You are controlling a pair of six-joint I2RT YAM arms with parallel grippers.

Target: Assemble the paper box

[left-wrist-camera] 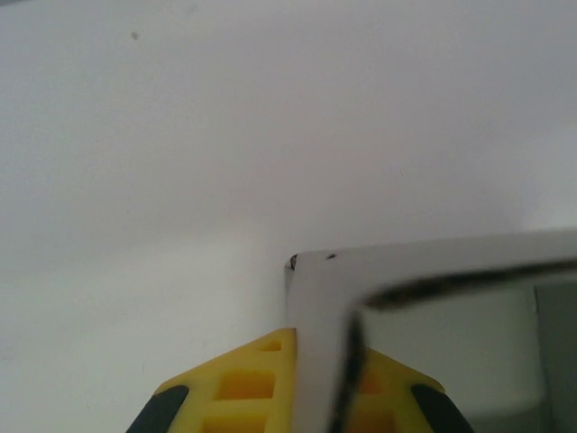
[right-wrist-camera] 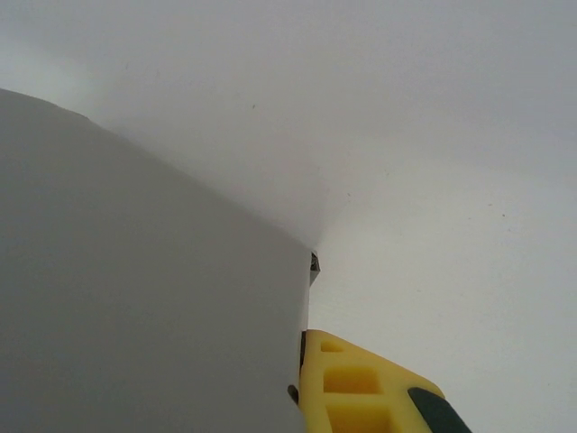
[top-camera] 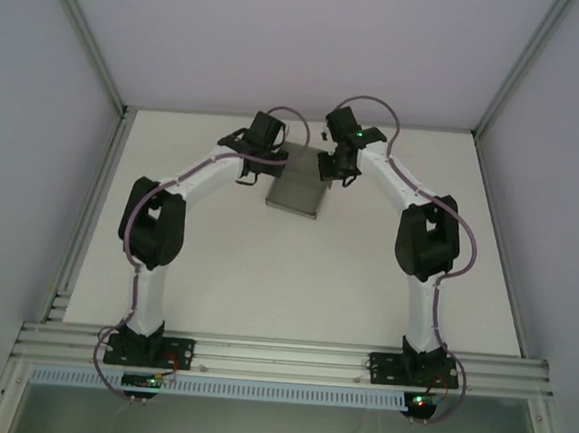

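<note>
The grey paper box [top-camera: 296, 192] lies on the far middle of the white table [top-camera: 295, 277], seen as a shallow rectangular shape. My left gripper [top-camera: 262, 162] is at its far left corner. In the left wrist view both yellow fingers [left-wrist-camera: 243, 374] clamp a thin upright cardboard wall [left-wrist-camera: 315, 298] between them. My right gripper [top-camera: 333, 168] is at the far right corner. In the right wrist view one yellow finger [right-wrist-camera: 347, 383] presses against the edge of a large grey panel [right-wrist-camera: 144, 298]; the panel hides the other finger.
Aluminium frame posts [top-camera: 91, 56] and pale enclosure walls surround the table. The rail [top-camera: 278, 356] carrying both arm bases runs along the near edge. White tabletop lies open between the box and the bases.
</note>
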